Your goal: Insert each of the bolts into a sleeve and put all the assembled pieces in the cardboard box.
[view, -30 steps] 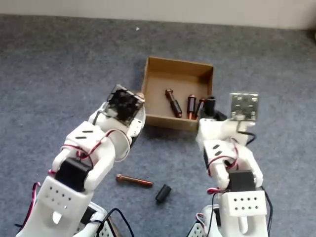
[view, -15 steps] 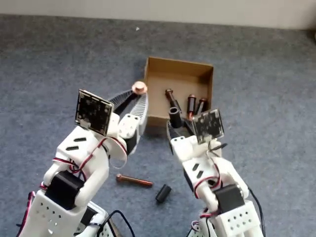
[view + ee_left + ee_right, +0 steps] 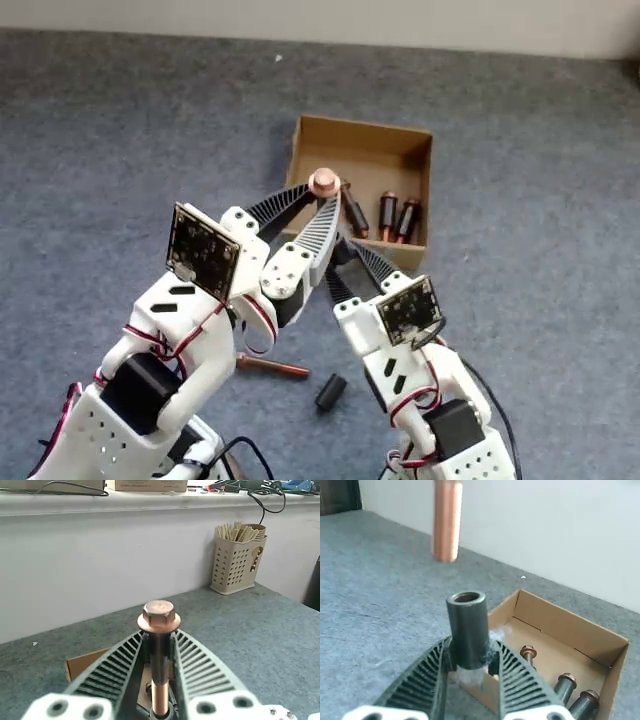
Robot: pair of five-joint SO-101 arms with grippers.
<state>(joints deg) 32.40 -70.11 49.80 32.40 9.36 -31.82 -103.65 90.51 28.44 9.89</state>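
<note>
Copper-coloured bolt (image 3: 159, 630) is clamped upright, head uppermost, in the left gripper (image 3: 159, 642), the jaws closed narrow on its shank. In the high view this bolt appears over the left part of the cardboard box (image 3: 365, 128), about midway between its near and far walls. The right gripper (image 3: 469, 655) has its jaws closed on the lower body of a black sleeve (image 3: 467, 627), which stands upright with its open bore facing up. It sits just outside the wall of the box that faces the arms. In the right wrist view the bolt's plain end hangs above the sleeve's mouth, apart from it and a little off its axis. Three assembled pieces (image 3: 388, 215) lie side by side on the floor of the box, toward its right wall, with their copper heads pointing to the far wall. On the grey-carpeted desk (image 3: 120, 130), well clear of the box on the arms' side, a second bolt (image 3: 275, 366) lies flat. A second sleeve (image 3: 330, 391) lies just beside it, not touching.
</note>
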